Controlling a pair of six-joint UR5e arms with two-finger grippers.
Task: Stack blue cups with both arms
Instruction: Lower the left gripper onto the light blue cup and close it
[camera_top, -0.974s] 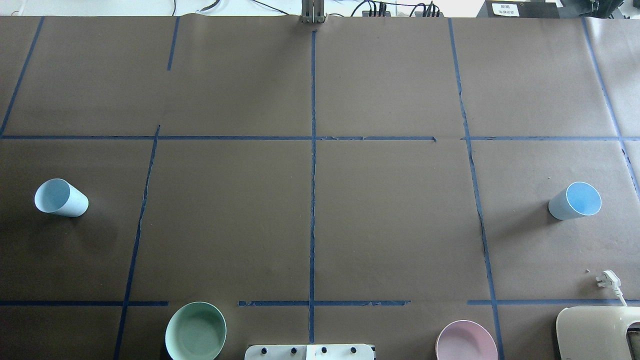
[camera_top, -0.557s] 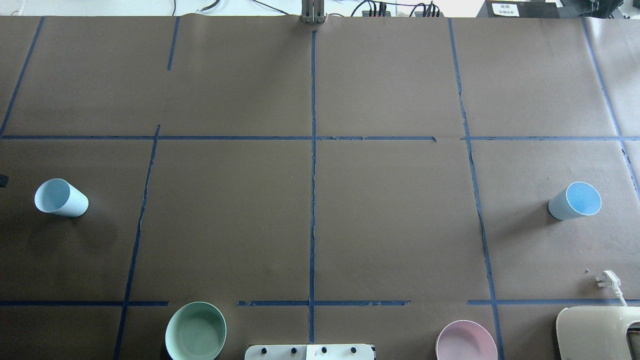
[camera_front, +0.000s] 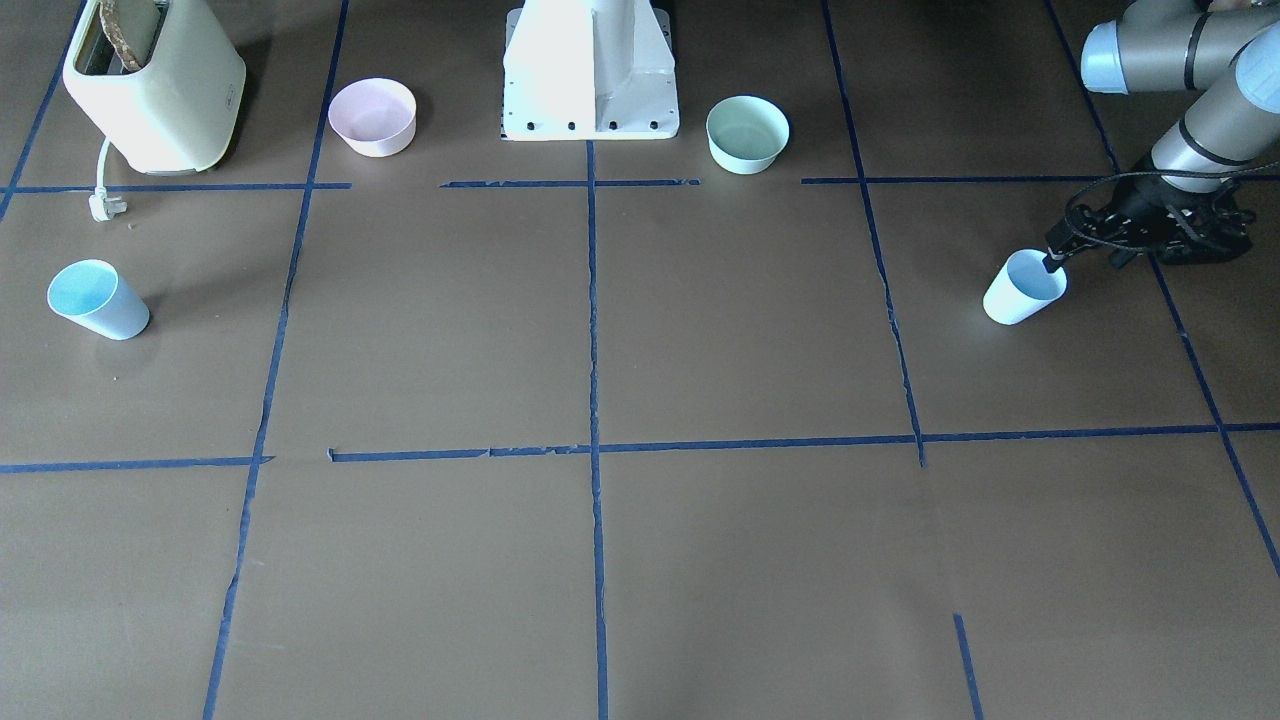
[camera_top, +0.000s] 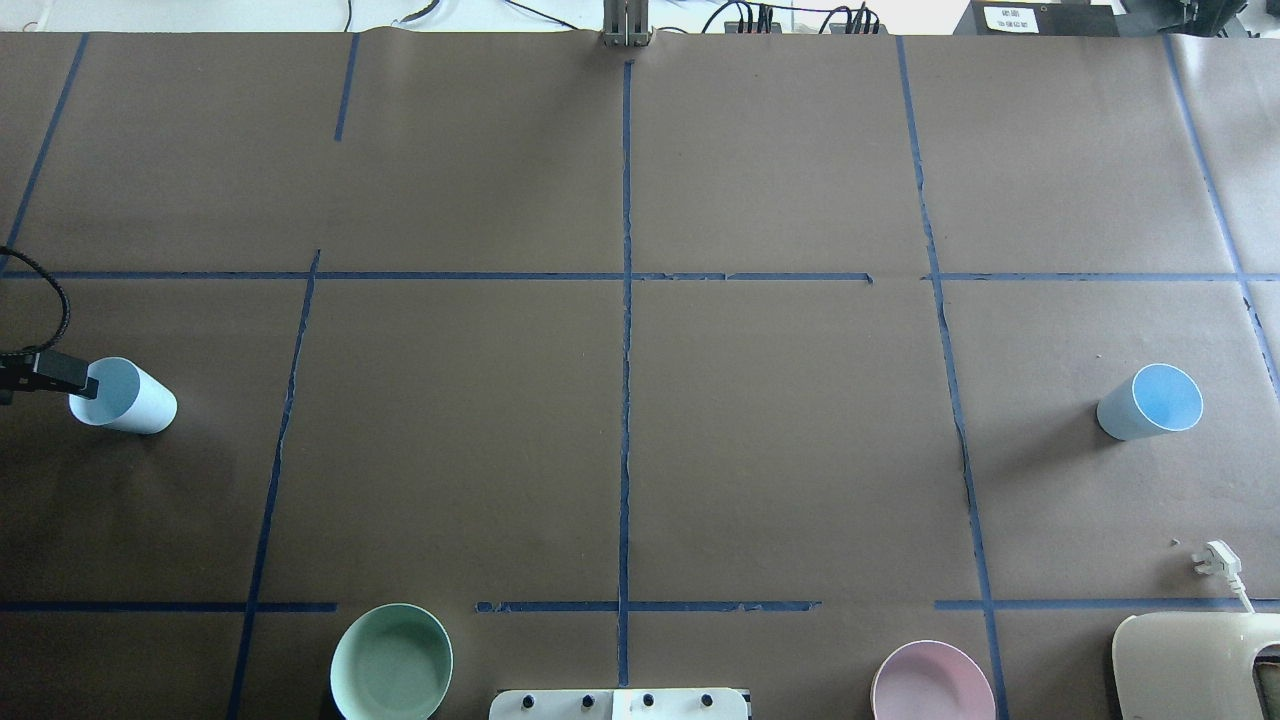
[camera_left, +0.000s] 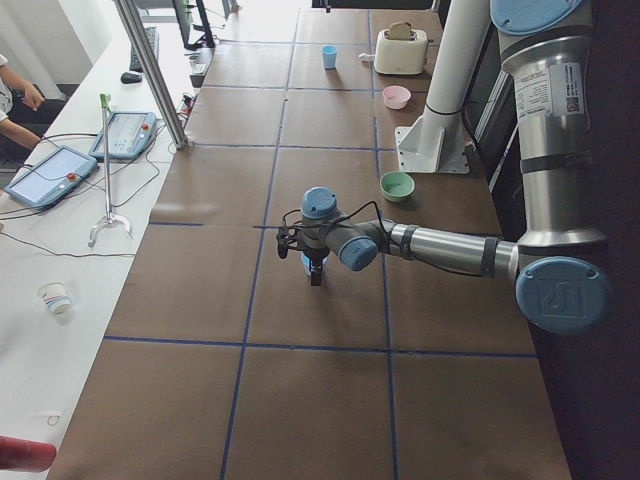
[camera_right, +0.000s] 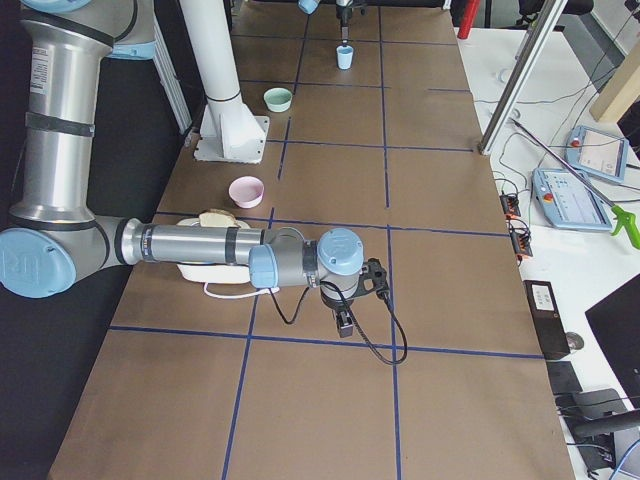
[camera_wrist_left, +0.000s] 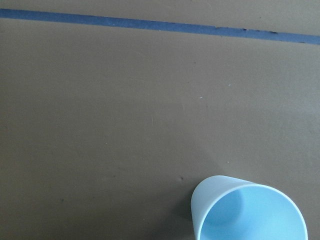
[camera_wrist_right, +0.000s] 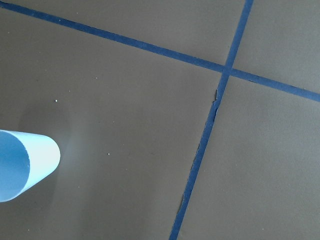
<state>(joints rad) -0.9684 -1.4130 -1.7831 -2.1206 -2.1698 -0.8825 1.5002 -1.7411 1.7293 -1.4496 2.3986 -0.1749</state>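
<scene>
Two blue cups stood upright at opposite ends of the table (camera_top: 760, 450), well apart: the left cup (camera_top: 125, 397) and the right cup (camera_top: 1150, 402), probably one per arm. The left gripper (camera_front: 1052, 262) hung at the left cup's rim, likely lining up a grasp. The right gripper (camera_right: 345, 322) hovered low at its own end. Both pincers were spread wide open. A label (camera_top: 1010, 18) beyond the table was too small to read.
</scene>
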